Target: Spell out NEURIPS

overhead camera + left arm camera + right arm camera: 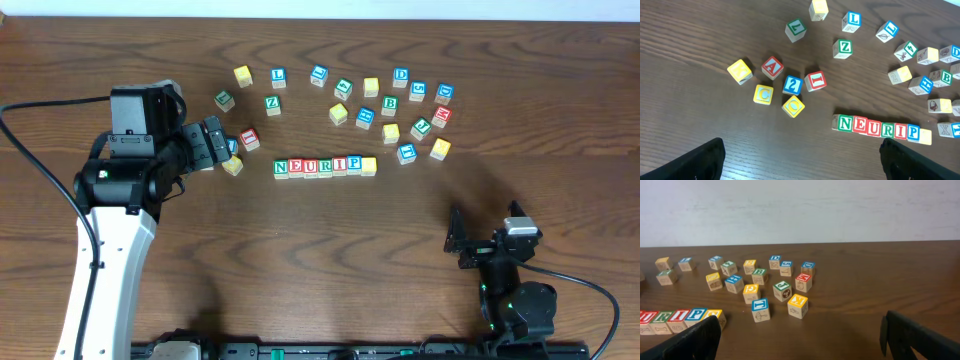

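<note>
A straight row of cubes [325,166] lies mid-table, its letters reading N, E, U, R, I, P, with a yellow-faced cube [369,166] closing its right end. The left wrist view shows the row [880,129] at lower right, and the right wrist view shows its right end [680,320] at far left. My left gripper [215,140] hovers left of the row, open and empty, above a small cluster of loose cubes. My right gripper [468,240] stands open near the front right, well clear of the row, with bare wood between its fingers [690,342].
Several loose lettered cubes [390,105] are scattered behind and to the right of the row. A small cluster with an A cube [772,67] and two yellow C cubes sits under the left arm. A pale wall [800,210] bounds the table's far edge.
</note>
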Robot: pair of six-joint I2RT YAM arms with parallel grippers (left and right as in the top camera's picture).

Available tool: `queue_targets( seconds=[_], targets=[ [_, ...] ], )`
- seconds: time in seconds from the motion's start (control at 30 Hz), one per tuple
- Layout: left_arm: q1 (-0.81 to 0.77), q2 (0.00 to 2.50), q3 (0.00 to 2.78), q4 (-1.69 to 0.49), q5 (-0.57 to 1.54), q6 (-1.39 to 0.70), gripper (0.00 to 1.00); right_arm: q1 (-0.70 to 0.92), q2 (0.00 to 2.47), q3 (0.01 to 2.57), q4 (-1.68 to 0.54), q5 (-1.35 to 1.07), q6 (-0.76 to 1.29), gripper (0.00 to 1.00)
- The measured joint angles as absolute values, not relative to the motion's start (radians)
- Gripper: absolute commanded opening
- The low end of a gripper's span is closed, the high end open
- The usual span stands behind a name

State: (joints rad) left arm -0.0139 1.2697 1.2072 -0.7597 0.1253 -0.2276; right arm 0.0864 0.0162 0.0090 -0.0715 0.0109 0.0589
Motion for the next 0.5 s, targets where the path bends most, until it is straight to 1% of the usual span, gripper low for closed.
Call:
queue_targets(
  seconds=[0.27, 0.37, 0.5],
  targets=[
    [-0.014, 1.261, 1.205, -0.749, 0.083, -0.228, 0.97, 0.086, 0.016, 0.009, -0.072, 0.010, 0.059, 0.99],
    [-0.014, 1.197, 1.149, -0.629, 0.071, -0.211, 0.97, 0.086, 0.016, 0.009, -0.072, 0.010, 0.059, 0.99],
    [-0.014, 1.007, 0.958, -0.411, 0.066, -0.170, 0.97, 0.086, 0.015, 0.009, -0.072, 0.007, 0.059, 0.99]
  ],
)
